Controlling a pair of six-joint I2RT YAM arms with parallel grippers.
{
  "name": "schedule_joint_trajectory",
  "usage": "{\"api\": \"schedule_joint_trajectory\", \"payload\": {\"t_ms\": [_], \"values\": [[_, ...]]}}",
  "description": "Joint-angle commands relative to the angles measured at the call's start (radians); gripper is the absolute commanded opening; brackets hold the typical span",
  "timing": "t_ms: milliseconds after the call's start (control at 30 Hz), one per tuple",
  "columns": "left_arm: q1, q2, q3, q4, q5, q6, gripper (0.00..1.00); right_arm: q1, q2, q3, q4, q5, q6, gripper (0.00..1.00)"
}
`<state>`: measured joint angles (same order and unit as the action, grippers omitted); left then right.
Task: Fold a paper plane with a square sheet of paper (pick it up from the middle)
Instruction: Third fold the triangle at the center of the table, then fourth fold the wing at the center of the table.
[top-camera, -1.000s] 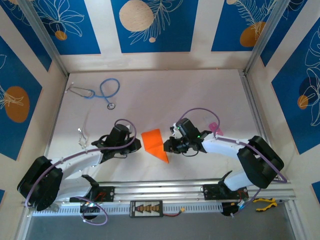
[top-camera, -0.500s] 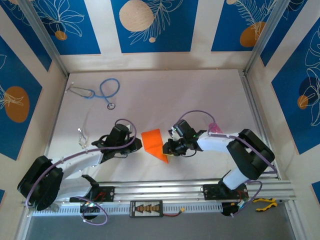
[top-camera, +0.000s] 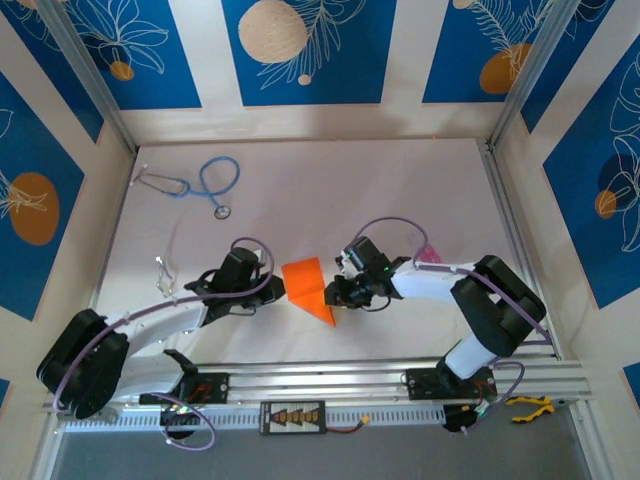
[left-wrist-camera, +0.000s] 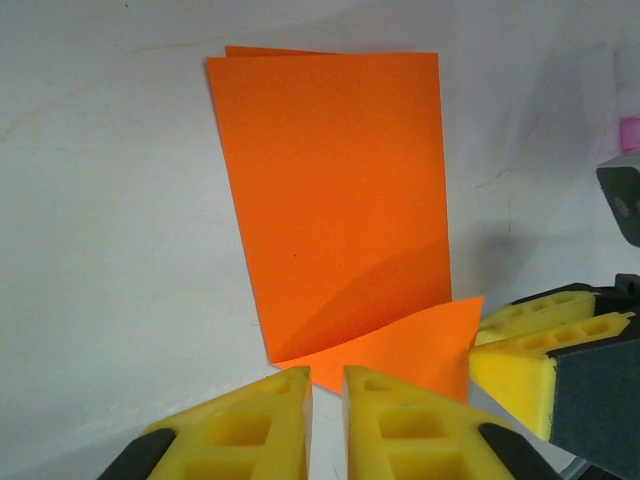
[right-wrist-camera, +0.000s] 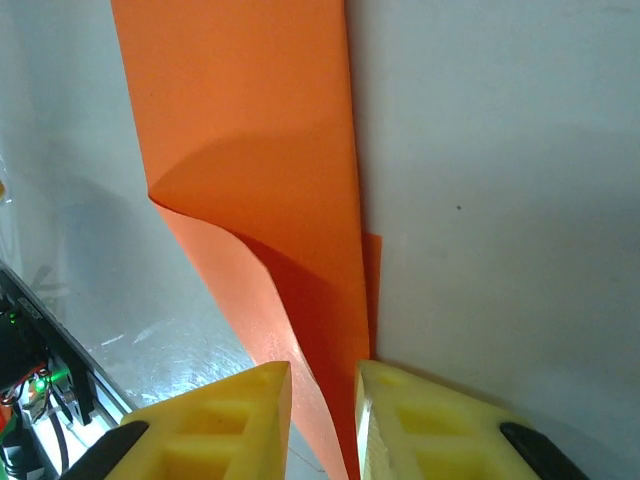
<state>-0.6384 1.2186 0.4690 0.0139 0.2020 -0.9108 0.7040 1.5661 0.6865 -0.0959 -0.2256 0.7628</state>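
Two slits are seen: left gripper (left-wrist-camera: 327, 372) empty, right gripper (right-wrist-camera: 322, 366) barely parted around the raised flap (right-wrist-camera: 225, 270); the flimsy square sheet of paper (left-wrist-camera: 330, 190) is best pinched there.

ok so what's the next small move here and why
Probably the right gripper should carry the raised corner across the square sheet of paper and lower it to start a diagonal crease. The sheet lies folded flat, that corner curls up between the right fingers, and the left gripper sits at the sheet's left edge, jaws nearly together.
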Motion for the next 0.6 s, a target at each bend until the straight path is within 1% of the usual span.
{"api": "schedule_joint_trajectory", "payload": {"t_ms": [0,67,167,300,400,500,567], "values": [[0.007,0.01,-0.001,0.014,0.02,-0.007,0.16,-0.006,0.013,0.036,-0.021,-0.006,-0.027,0.24],[0.008,0.011,0.0,0.014,0.021,-0.006,0.16,-0.004,0.025,0.039,-0.011,-0.023,-0.028,0.24],[0.008,0.008,0.0,0.011,0.02,-0.007,0.16,0.0,0.03,0.041,0.009,-0.043,-0.027,0.2],[0.006,0.011,-0.001,0.012,0.021,-0.007,0.16,0.002,0.041,0.047,0.003,-0.054,-0.035,0.19],[0.006,0.012,0.001,0.012,0.022,-0.007,0.16,0.002,0.037,0.045,0.006,-0.06,-0.039,0.13],[0.007,0.012,0.0,0.014,0.02,-0.007,0.16,0.002,0.035,0.047,0.006,-0.069,-0.046,0.1],[0.007,0.013,0.0,0.018,0.022,-0.011,0.16,0.002,0.033,0.049,0.003,-0.072,-0.049,0.06]]}}
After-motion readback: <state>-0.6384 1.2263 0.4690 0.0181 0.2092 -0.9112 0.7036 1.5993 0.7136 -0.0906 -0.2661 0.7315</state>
